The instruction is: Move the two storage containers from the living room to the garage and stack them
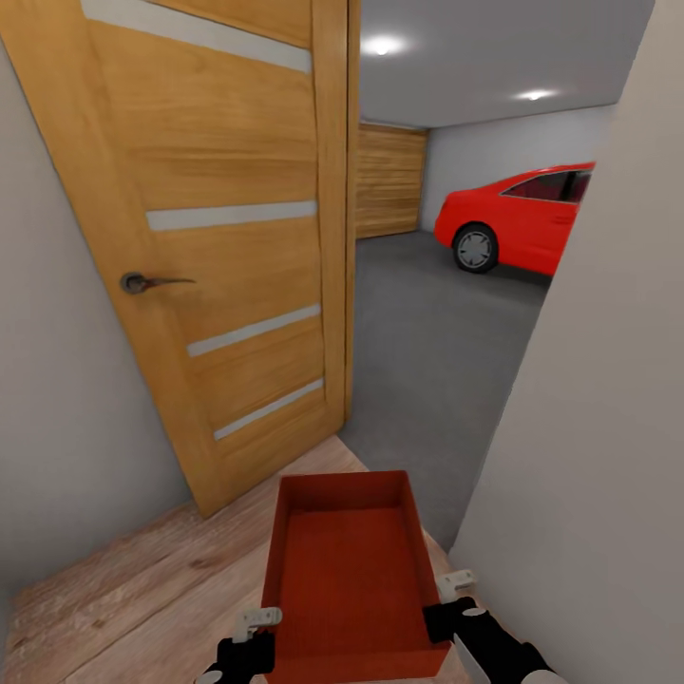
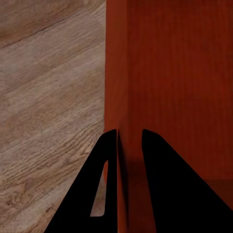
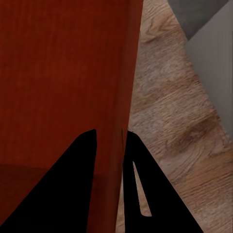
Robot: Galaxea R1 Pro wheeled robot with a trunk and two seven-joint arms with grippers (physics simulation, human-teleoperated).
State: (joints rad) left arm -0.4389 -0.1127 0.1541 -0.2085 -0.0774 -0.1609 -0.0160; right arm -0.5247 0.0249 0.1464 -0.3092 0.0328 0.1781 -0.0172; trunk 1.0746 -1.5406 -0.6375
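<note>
You are carrying one storage container (image 1: 351, 570) in front of you, held level, open top up, its long axis pointing straight ahead toward the doorway. Left gripper (image 2: 129, 145): jaws clenched over the container's left wall, one finger inside, one outside. Right gripper (image 3: 110, 145): jaws clenched the same way over the right wall. Both grips sit at the near end of the bin, so the far end juts forward unsupported. Below it lies light wood plank flooring (image 1: 142, 589); the planks end just ahead where the dark grey garage floor (image 1: 427, 351) begins. An open wooden door (image 1: 218, 247) stands swung to your left, its edge close beside the container's far left corner. A pale wall (image 1: 598, 427) crowds the right side, near the right gripper. The passage between door and wall is narrow. Beyond, the garage opens wide, with a red car (image 1: 522, 218) at far right and wooden panel doors (image 1: 389, 180) at the back.
</note>
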